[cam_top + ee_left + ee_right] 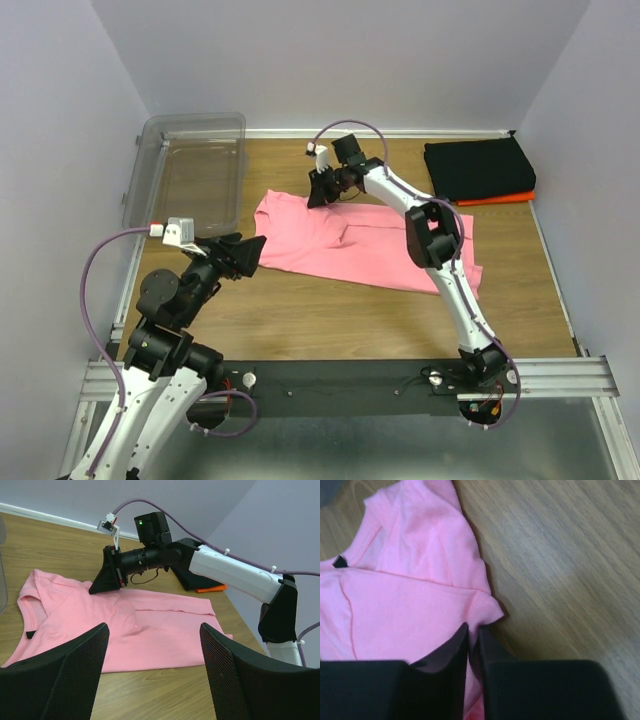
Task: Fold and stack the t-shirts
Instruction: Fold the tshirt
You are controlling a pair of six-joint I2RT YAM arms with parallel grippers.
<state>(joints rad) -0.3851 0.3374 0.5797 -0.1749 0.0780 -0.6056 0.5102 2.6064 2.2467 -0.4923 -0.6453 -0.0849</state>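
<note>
Salmon-pink short-sleeved cloth t-shirt [365,250]: lies flat in the middle of the light-brown wooden counter [330,315], partly folded, with one long crease across the body. Points with the neck end to the left; carries there a small dark neck label [31,634], seen also from the right wrist [339,561].

Right tool [322,192]: rests on the far edge of the pink t-shirt, close to the neck end. Black fingers [445,655] pressed almost together, pinching a rounded corner of the pink cloth at the rim of the garment, with bare wood just beside it.

Left tool [154,630]: spread wide, holding nothing. Hangs above the counter just beside the near left end of the pink t-shirt [248,255], facing across the cloth toward the right tool.

In the far right corner, well apart from the pink t-shirt: black cloth t-shirt folded into a rectangle [478,168], lying on top of an orange folded t-shirt [505,197]. Of the orange one, only a thin strip showing along the near edge.

At the far left corner of the counter: clear rectangular plastic bin [190,170], near the left tool, apart from the pink cloth.
</note>
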